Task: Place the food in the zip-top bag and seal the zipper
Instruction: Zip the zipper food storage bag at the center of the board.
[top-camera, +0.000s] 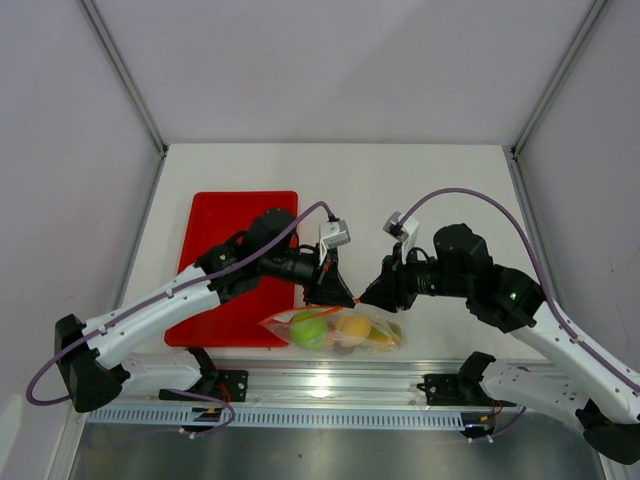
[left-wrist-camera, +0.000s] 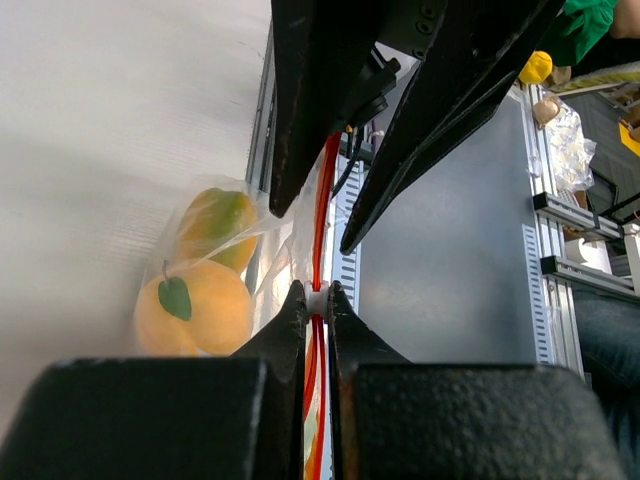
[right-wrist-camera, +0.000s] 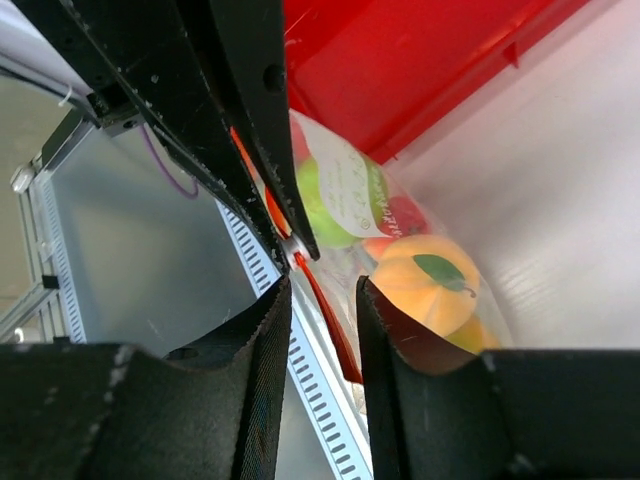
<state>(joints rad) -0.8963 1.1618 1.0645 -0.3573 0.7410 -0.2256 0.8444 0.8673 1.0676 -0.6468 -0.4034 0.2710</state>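
The clear zip-top bag (top-camera: 335, 328) lies at the near table edge and hangs lifted by its mouth. It holds a green apple (top-camera: 309, 330), an orange fruit (top-camera: 352, 327) and a yellow-green mango (top-camera: 386, 338). My left gripper (top-camera: 340, 295) is shut on the white slider of the orange-red zipper (left-wrist-camera: 320, 210), seen between its tips (left-wrist-camera: 316, 293). My right gripper (top-camera: 366, 296) is open, its jaws on either side of the free end of the zipper strip (right-wrist-camera: 335, 330) without touching it. The orange fruit (right-wrist-camera: 425, 285) and green apple (right-wrist-camera: 325, 205) show through the bag.
The red tray (top-camera: 235, 250) lies left of the bag, under my left arm. The slotted metal rail (top-camera: 330, 385) runs along the table's near edge just below the bag. Grey walls stand on both sides.
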